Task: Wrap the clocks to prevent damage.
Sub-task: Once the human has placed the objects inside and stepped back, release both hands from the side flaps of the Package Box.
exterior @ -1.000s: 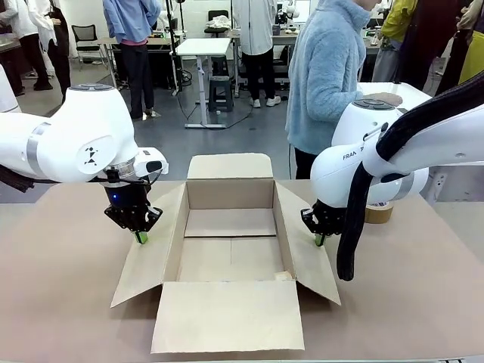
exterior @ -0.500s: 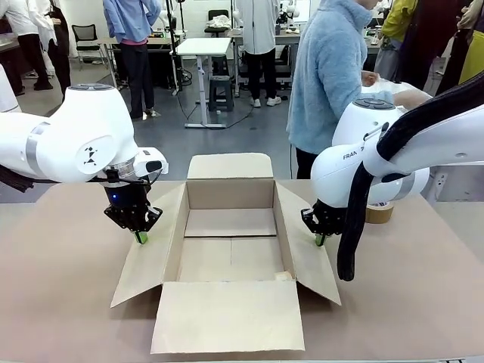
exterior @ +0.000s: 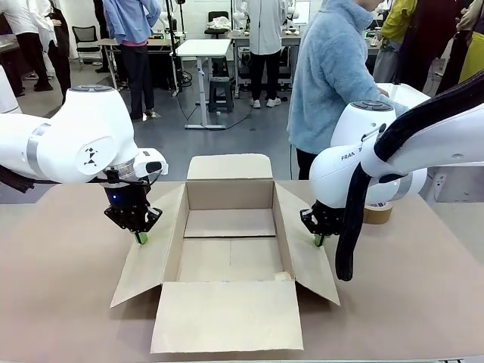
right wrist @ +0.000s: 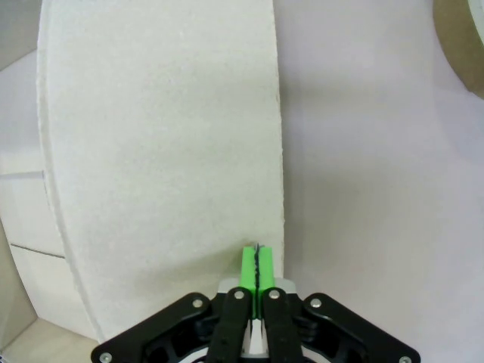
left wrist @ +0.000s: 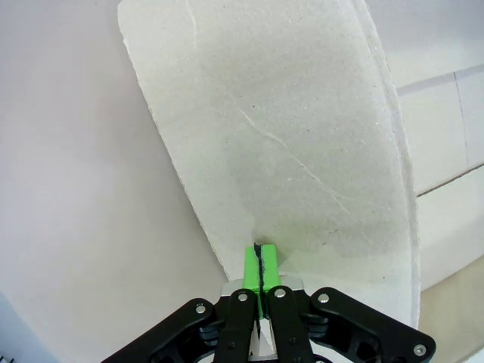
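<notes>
Left arm pose: the left arm (exterior: pixel 76 136) comes in from 9 o'clock with its big white joint over the table (exterior: pixel 60 302). Its wrist is turned straight down, and a small blue light glows on the wrist.
Left gripper: the left gripper (exterior: pixel 141 237) points down at the box's left flap (exterior: pixel 151 261). In the left wrist view the green pads (left wrist: pixel 251 266) are pressed together with only a thin dark seam between them, their tips on the flap near its outer edge, gripping nothing.
Right arm pose: the right arm (exterior: pixel 393 151) comes in from 3 o'clock with a black cable sleeve hanging along it and its wrist bent down.
Right gripper: the right gripper (exterior: pixel 319 241) has its fingers closed flat against each other, empty, with the tips resting on the right flap (exterior: pixel 311 261) close to its outer edge.
Cardboard box: the cardboard box (exterior: pixel 231 194) stands open at the table's middle, all four flaps spread outward.
The clocks: a whitish shape (exterior: pixel 406 94) at about 2 o'clock from the box lies just beside the person's arm and is partly hidden behind the right arm. It may be the wrapped bundle, but I cannot tell for sure.
Person: the person (exterior: pixel 329 76), in a pale blue fleece, stands at 1 o'clock, turned towards that whitish shape.
Tape roll: the brown tape roll (exterior: pixel 378 214) lies on the table at 3 o'clock, behind the right arm.
Writing: "FRAN" reads in dark letters on the right arm's joint, the rest being covered. The left arm's joint bears a small black emblem.
</notes>
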Action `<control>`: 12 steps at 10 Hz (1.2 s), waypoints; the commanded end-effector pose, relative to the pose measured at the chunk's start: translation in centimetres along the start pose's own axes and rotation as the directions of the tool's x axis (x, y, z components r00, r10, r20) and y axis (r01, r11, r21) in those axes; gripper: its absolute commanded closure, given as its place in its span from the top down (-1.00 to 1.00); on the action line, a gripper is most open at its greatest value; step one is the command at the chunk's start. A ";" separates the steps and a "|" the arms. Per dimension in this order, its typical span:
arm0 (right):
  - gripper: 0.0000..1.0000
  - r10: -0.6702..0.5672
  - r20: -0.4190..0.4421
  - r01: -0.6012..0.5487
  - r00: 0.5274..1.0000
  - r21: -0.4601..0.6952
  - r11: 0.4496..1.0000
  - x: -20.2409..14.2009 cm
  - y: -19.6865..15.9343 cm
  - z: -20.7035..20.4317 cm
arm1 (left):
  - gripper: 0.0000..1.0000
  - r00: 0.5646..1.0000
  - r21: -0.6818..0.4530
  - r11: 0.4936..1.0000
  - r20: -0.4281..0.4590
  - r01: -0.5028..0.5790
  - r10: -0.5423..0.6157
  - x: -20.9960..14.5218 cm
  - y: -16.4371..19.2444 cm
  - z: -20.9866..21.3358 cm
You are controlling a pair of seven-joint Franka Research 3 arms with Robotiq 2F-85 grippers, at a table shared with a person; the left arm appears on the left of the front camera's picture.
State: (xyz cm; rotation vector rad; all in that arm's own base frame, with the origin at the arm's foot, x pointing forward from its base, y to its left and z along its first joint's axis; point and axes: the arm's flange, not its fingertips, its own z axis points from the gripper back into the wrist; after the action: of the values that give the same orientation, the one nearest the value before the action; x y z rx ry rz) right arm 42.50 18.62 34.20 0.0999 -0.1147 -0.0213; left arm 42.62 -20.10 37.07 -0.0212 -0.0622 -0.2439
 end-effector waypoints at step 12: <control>-0.98 -0.007 -0.002 0.007 1.000 -0.006 1.000 -0.1 0.2 -0.2 | -0.98 1.000 0.008 1.000 0.002 0.006 -0.007 0.0 0.0 0.0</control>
State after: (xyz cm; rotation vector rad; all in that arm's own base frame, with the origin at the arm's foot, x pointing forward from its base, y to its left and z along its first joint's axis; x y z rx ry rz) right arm 42.50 18.62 34.20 0.0999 -0.1147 -0.0213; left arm 42.62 -20.10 37.07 -0.0212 -0.0622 -0.2439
